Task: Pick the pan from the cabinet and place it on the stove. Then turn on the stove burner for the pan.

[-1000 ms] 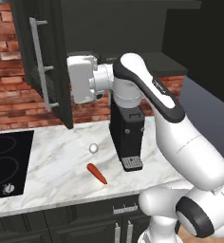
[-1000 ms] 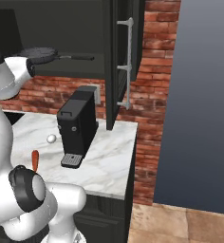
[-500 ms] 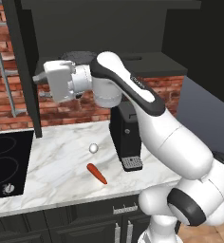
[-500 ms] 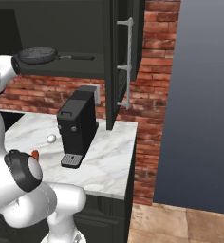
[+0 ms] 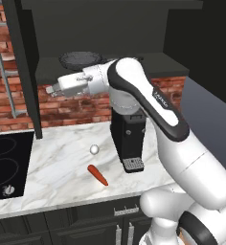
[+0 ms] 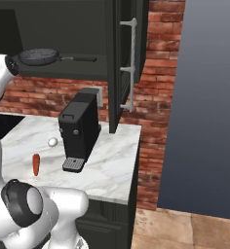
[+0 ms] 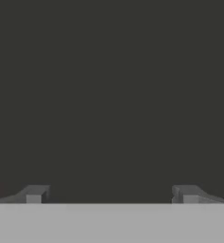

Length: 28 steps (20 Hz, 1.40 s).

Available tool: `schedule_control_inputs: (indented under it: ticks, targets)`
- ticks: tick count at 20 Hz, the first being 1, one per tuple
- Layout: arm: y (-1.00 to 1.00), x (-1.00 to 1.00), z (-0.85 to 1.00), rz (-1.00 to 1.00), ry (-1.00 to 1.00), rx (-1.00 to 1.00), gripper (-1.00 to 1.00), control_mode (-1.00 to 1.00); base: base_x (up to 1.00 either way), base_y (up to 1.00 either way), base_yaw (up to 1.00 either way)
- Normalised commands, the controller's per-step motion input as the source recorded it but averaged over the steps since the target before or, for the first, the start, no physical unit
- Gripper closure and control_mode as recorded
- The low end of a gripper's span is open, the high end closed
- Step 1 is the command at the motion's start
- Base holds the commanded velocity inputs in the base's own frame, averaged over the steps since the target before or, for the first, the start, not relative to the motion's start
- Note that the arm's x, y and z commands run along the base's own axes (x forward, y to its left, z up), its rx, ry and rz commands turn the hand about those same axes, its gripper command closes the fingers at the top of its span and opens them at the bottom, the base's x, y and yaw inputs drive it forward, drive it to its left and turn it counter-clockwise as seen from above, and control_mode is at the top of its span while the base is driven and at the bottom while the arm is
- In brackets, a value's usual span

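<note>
The pan [image 5: 81, 58] lies on the open cabinet's shelf [image 5: 153, 62], a round dark pan whose thin handle [image 6: 80, 59] points right in the right base view. The left cabinet door [image 5: 25, 72] stands swung open, edge-on. My gripper [image 5: 50, 89] hangs below and left of the pan, pointing toward that door, clear of both. In the hand view its fingertips [image 7: 35, 193] stand wide apart and open before a plain dark surface, nothing between them. The black stove [image 5: 0, 162] sits at the counter's left end, with a small silver knob [image 5: 8, 190].
A black coffee machine [image 5: 129, 139] stands on the marble counter [image 5: 62, 162] under the cabinet. A small white ball [image 5: 94, 149] and a carrot [image 5: 98, 175] lie to the left of it. The right cabinet door [image 6: 118, 58] is open, its bar handle [image 6: 131, 63] facing out.
The left cabinet door has swung further open to the left, and my hand has moved left along with it. Pan, base and counter items have not moved.
</note>
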Motion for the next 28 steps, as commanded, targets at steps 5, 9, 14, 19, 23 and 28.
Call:
schedule_control_inputs:
  ticks: [5, 9, 14, 19, 23, 28]
  targets:
    - [-0.41, -0.08, 0.10, -0.05, -0.24, 0.00, -1.00, -1.00, 0.00, 0.00, 0.00]
    - [-0.50, 0.16, 0.03, 0.00, -0.20, 0.00, -1.00, -1.00, 0.00, 0.00, 0.00]
    - [-0.43, 0.08, 0.03, 0.00, -0.22, -0.03, -1.00, -1.00, 0.00, 0.00, 0.00]
    - [-0.33, 0.00, 0.15, -0.04, -0.23, -0.06, -1.00, -1.00, 0.00, 0.00, 0.00]
    - [-0.37, 0.09, 0.18, -0.07, -0.19, -0.06, -1.00, -1.00, 0.00, 0.00, 0.00]
    - [-0.44, 0.20, 0.04, -0.05, -0.16, -0.03, -1.00, -1.00, 0.00, 0.00, 0.00]
